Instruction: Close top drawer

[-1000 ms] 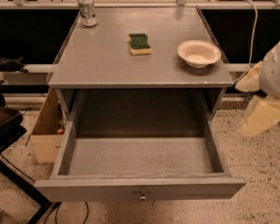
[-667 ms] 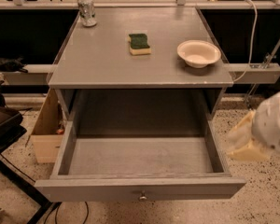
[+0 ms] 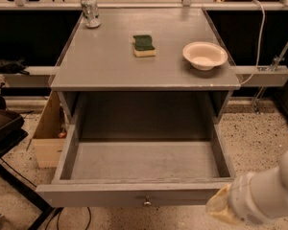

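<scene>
The top drawer (image 3: pixel 144 159) of the grey cabinet is pulled fully out toward me and is empty inside. Its long flat front panel (image 3: pixel 110 194) runs along the bottom of the view with a small round metal knob (image 3: pixel 146 202) at centre. My arm, white with a yellowish end, comes in at the bottom right, and the gripper (image 3: pixel 221 210) sits right at the right end of the drawer's front panel. Its end is blurred.
On the cabinet top (image 3: pixel 105 66) stand a metal can (image 3: pixel 90 11) at the back left, a green and yellow sponge (image 3: pixel 144 45) in the middle and a cream bowl (image 3: pixel 205 54) at the right. A cardboard box (image 3: pixel 48 133) stands on the floor at the left.
My arm has moved down and toward the left, from beside the cabinet's right edge to the right end of the drawer front. The drawer has not moved.
</scene>
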Available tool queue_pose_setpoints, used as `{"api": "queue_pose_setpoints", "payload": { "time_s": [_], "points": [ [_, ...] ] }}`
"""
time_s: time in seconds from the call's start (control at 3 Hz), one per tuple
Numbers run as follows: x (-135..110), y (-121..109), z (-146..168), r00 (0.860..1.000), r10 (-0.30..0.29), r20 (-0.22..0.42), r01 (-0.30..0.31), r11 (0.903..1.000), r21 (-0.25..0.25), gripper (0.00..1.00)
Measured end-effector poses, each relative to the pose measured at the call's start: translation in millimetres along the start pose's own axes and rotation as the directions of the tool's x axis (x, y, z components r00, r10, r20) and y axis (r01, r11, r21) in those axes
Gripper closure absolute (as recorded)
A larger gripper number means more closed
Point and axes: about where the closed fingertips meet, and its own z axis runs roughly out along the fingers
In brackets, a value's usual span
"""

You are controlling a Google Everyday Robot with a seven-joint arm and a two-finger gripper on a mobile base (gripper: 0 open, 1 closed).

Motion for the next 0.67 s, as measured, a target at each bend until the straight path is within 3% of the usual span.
{"api": "queue_pose_setpoints", "payload": {
  "time_s": [0.33,0.67],
  "points": [
    [33.6,21.3,84.7,0.998,0.055,-0.004,-0.055,0.9952,-0.081,1.0],
    [49.5,18.0,137.3,0.993,0.118,0.003,-0.117,0.9884,-0.096,1.0]
  ]
}}
